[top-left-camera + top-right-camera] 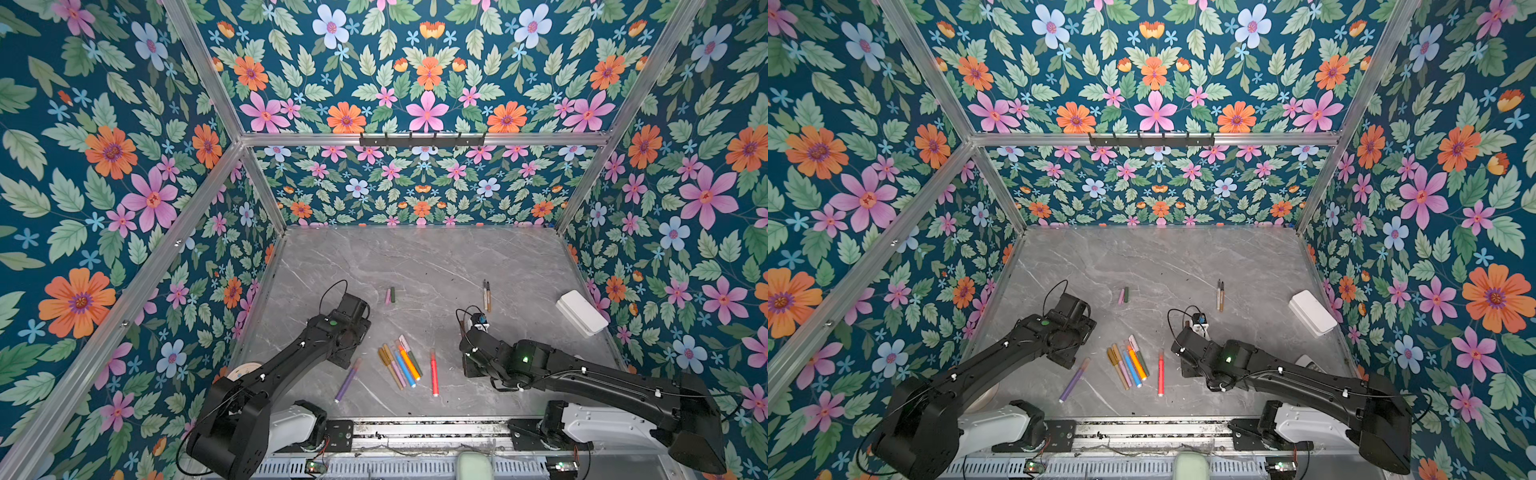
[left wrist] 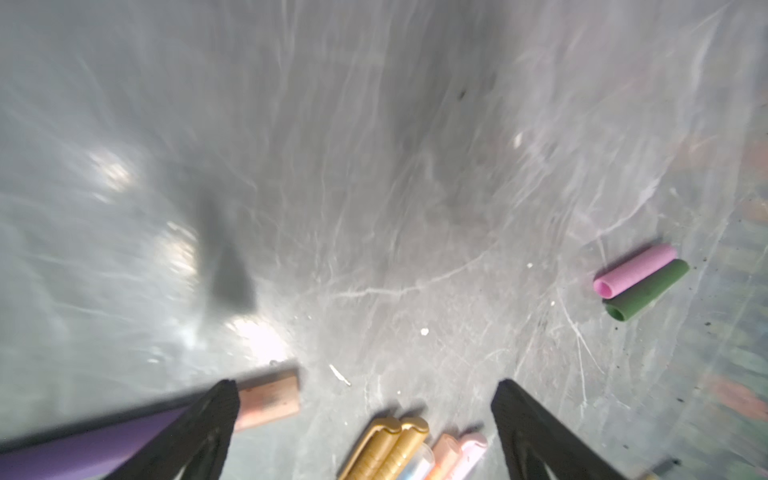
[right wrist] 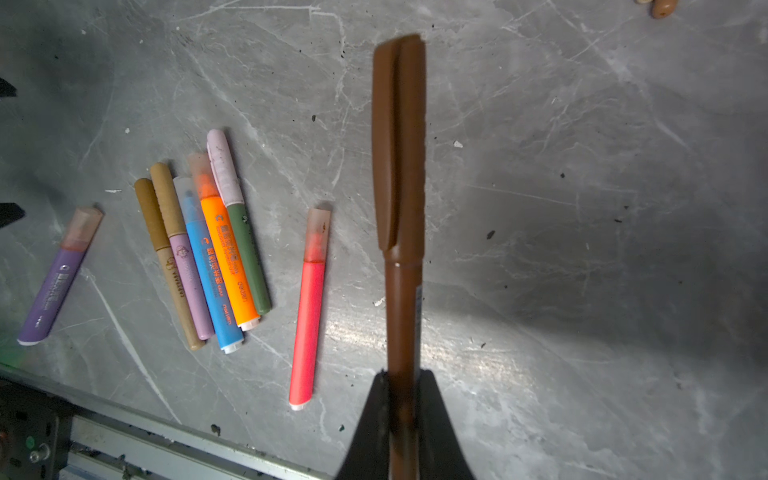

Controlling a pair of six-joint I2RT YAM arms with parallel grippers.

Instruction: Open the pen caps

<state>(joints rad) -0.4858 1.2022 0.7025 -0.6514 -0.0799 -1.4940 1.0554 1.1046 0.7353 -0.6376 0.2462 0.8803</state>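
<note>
The brown pen (image 3: 401, 291) was clamped in my right hand (image 3: 405, 376), held low on the barrel, with the long brown cap (image 3: 399, 141) still on and sticking out clear above the tabletop (image 1: 436, 257). My left hand (image 2: 365, 385) hung with its jaws wide and nothing between them, over the far ends of the purple pen (image 3: 54, 282) and the bunch of 5 pens (image 3: 203, 257).

I judged the step to be the handover pull. The left hand would have to come across, line its jaws square to the cap, and close about halfway along it, off the clip ridge if possible. The right grip sat far from the cap, so a sideways tug could lever the pen round in the fingers. The pull should therefore run straight along the pen's axis, with the right hand kept firm.

A red pen (image 3: 307, 311) lay alone just beside the bunch, capped. Farther out, a pink cap (image 2: 633, 276) and a green cap (image 2: 646, 291) lay touching, already off. 2 thin pens (image 1: 486, 296) lay side by side toward the far right; whether they were uncapped I could not tell at that size.
</note>
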